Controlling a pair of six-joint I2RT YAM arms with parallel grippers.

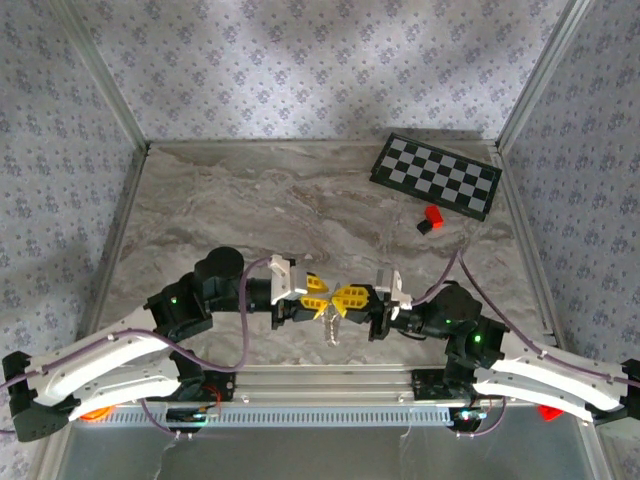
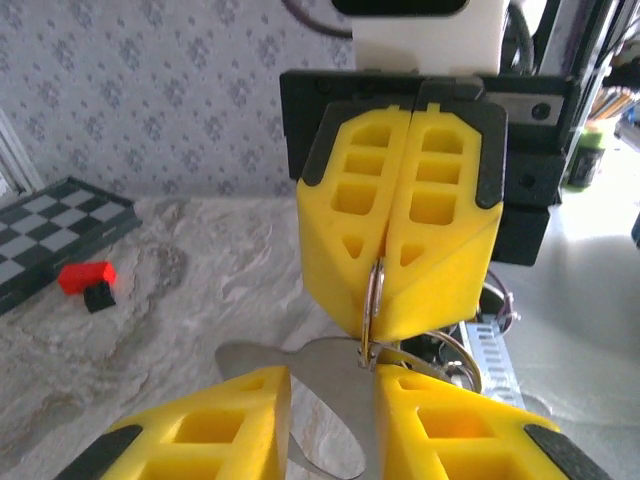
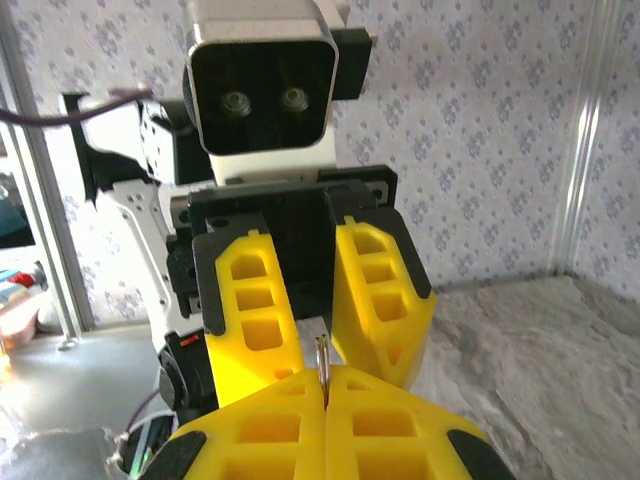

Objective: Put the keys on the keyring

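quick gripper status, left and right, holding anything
left gripper: open, fingers apart
right gripper: closed, pinching the keyring

The left arm (image 1: pixel 110 365) and right arm (image 1: pixel 540 372) wear white shells over black joints, purple cables (image 1: pixel 245 330) alongside. Yellow, black-backed jaws have rectangular hollows; a white camera housing (image 3: pixel 262 90) sits at twelve o'clock.

Lab test booth, wallpapered panels (image 1: pixel 300 60), aluminium frame posts (image 1: pixel 107 80), marble-look tabletop (image 1: pixel 280 200)

Thin silvery keyring (image 2: pixel 376 285) stands edge-on, pinched in the closed right claw (image 2: pixel 374 326).
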